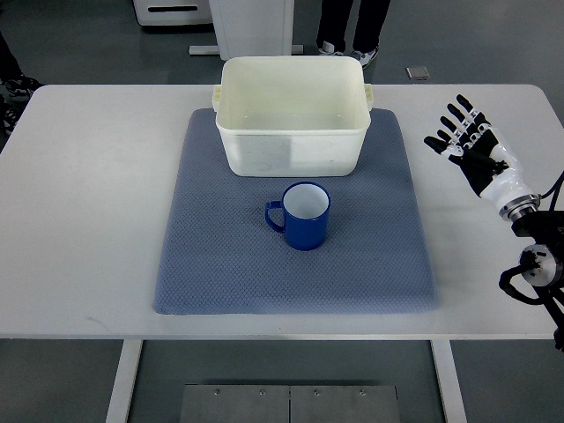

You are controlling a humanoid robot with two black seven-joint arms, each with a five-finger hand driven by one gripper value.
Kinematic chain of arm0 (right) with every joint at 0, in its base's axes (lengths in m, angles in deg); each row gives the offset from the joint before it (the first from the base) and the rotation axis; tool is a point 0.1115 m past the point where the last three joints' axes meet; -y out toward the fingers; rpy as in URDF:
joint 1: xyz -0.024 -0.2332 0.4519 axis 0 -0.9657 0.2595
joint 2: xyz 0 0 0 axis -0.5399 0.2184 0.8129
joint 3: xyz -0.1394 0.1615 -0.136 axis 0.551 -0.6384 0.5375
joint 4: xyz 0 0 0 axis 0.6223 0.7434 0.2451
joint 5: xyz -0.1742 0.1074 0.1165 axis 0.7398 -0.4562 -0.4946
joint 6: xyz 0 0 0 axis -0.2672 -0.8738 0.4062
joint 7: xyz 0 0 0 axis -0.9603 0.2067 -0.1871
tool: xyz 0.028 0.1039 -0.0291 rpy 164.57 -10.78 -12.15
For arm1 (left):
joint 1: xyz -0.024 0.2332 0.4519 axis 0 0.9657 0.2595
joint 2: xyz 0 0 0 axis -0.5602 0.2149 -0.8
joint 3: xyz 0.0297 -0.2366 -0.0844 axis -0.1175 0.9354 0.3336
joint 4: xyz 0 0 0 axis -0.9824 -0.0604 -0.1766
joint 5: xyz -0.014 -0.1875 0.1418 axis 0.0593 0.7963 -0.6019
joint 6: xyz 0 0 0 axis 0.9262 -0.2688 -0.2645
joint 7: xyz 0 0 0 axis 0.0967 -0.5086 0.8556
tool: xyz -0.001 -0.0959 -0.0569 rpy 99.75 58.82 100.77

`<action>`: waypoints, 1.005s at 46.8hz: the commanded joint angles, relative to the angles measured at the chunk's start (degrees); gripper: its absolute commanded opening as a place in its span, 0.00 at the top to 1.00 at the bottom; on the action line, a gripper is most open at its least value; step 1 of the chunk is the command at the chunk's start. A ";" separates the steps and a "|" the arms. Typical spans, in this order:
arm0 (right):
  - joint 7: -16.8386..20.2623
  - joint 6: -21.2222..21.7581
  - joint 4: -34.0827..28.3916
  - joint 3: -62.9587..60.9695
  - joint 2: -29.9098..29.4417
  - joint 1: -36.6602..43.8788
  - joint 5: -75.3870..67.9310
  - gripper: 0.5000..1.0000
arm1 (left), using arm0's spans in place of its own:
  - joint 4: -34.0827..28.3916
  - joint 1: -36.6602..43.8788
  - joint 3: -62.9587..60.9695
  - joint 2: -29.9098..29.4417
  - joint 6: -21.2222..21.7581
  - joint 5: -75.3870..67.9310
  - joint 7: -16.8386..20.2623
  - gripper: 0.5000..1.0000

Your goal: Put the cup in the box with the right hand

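The right hand [471, 150] hovers over the table [79, 220], fingers spread, empty. The cup [304, 216] stands upright on the mat [220, 273], just before the box [293, 123]. Risk: a sideways approach may tip the cup.

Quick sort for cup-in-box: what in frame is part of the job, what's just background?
Job:
- blue cup, upright on the mat, handle to picture left
- white box, empty, just behind the cup
- right hand, open, over the table's right side, holding nothing

Background:
- grey-blue mat under cup and box
- white table
- person's legs beyond the far edge
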 commanded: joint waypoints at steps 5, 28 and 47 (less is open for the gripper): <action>0.00 0.00 0.00 0.01 -0.09 -0.09 -0.01 0.00 | 0.01 0.09 0.02 0.00 -0.31 0.00 0.07 0.00; -0.35 0.00 0.00 0.01 1.05 -0.18 -0.09 0.00 | 0.01 0.27 0.02 0.00 0.13 0.09 -0.02 0.00; -0.52 0.08 -0.09 0.01 1.05 -0.18 -0.09 0.00 | 0.01 0.36 0.02 0.00 0.13 0.09 -0.02 0.00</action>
